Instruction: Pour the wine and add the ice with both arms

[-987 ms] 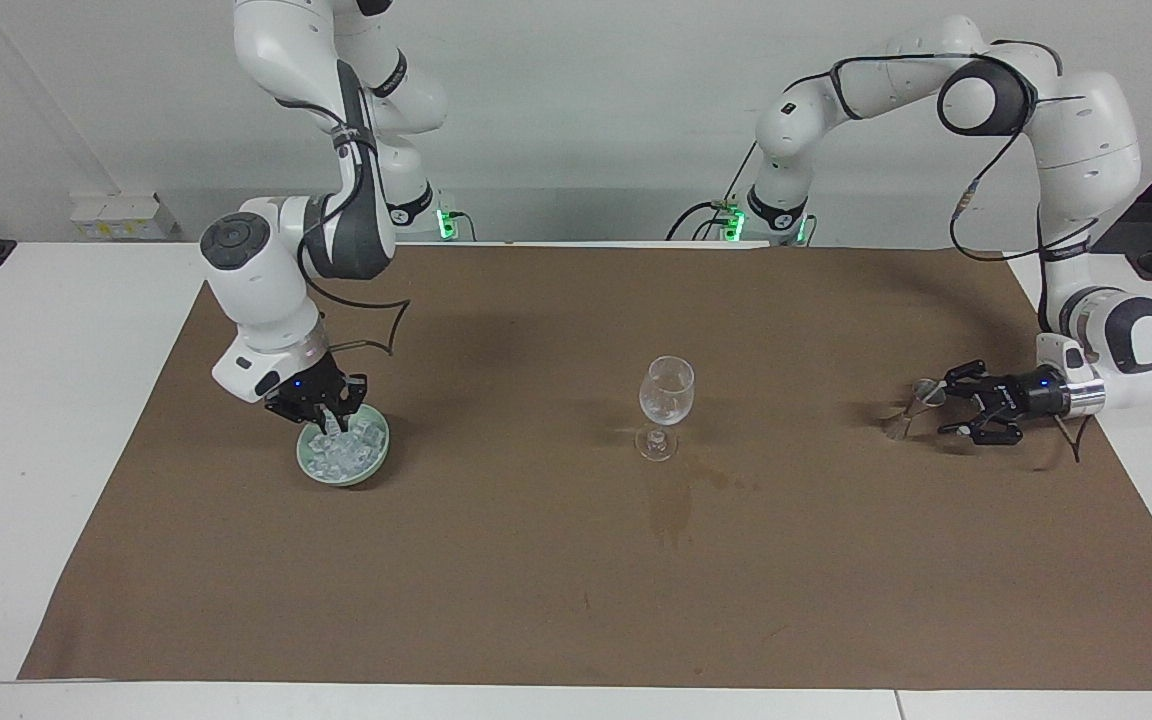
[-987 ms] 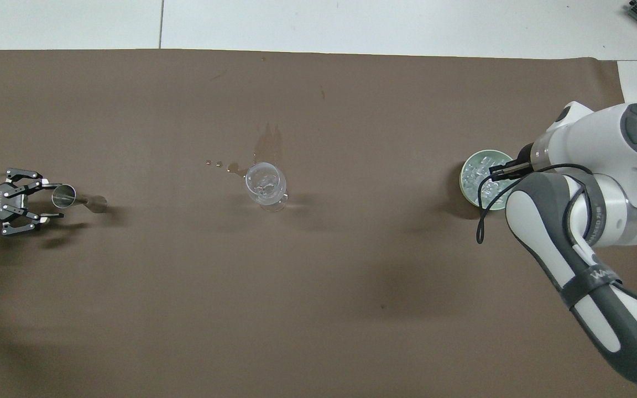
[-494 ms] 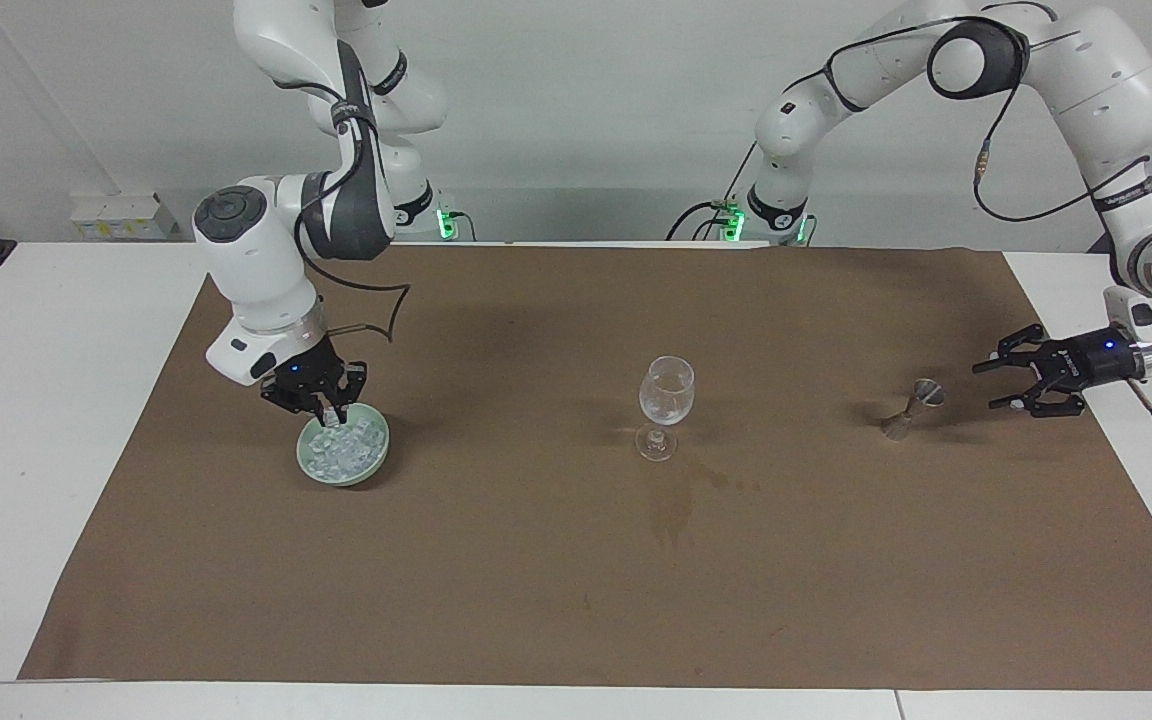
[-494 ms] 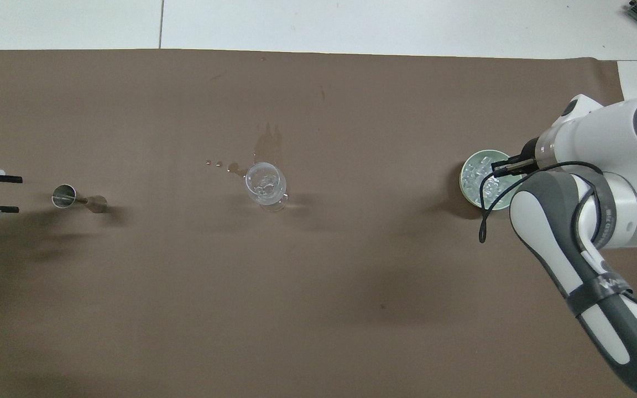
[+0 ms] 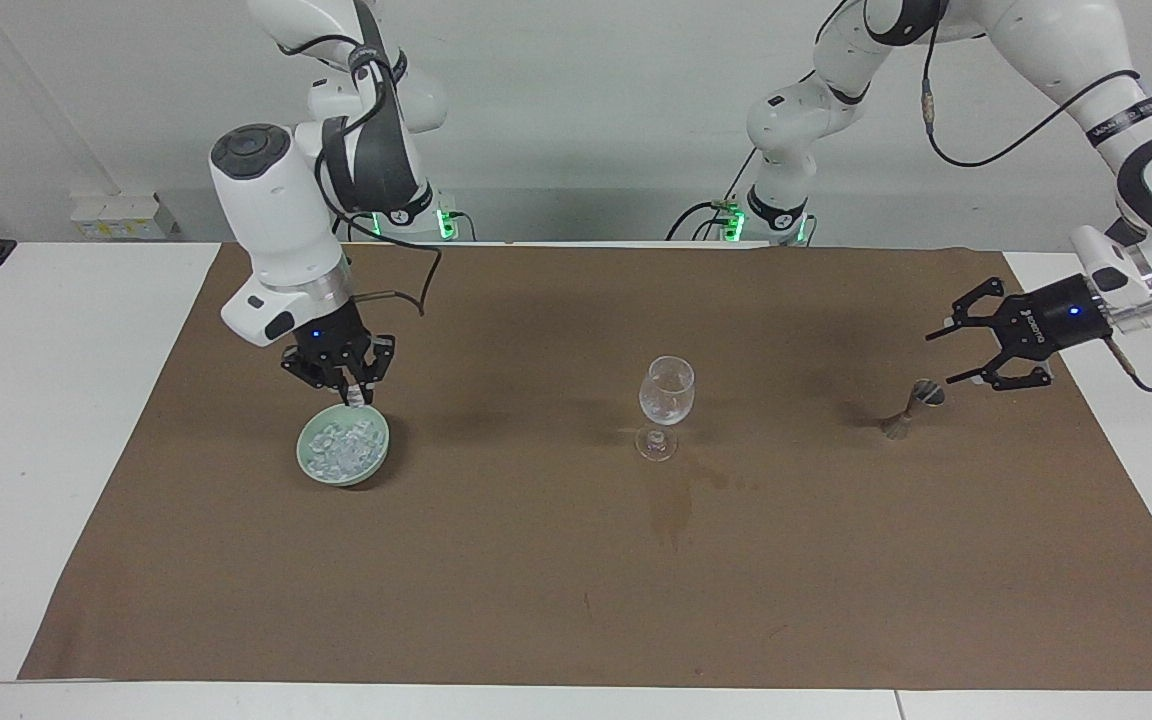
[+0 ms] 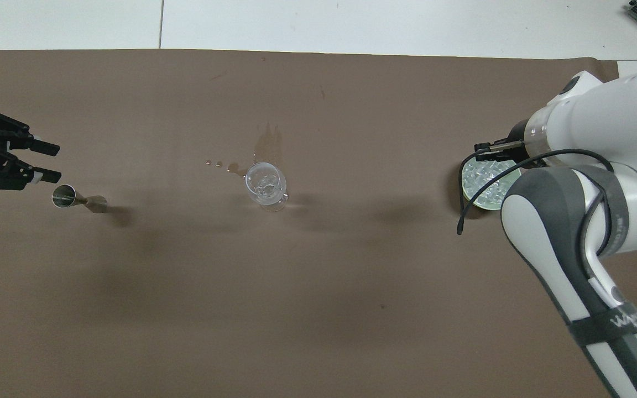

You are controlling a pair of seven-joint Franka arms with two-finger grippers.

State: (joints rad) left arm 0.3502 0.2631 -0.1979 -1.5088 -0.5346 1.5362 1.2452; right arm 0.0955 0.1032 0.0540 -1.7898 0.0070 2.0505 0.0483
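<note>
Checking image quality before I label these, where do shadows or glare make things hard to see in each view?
Facing view: soft shadows on the brown mat beside the wine glass and jigger; the glass is faint but readable. Overhead view: broad arm shadows darken the mat; the right arm covers part of the ice bowl.

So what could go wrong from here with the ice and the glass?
1. The right gripper hangs above the green bowl, pinching one small ice chunk at its fingertips; it could slip out on the way to the wine glass.
2. The glass is tall on a thin stem; a low approach could knock it over.
3. The left gripper, open, hovers over the jigger and could tip it.
</note>
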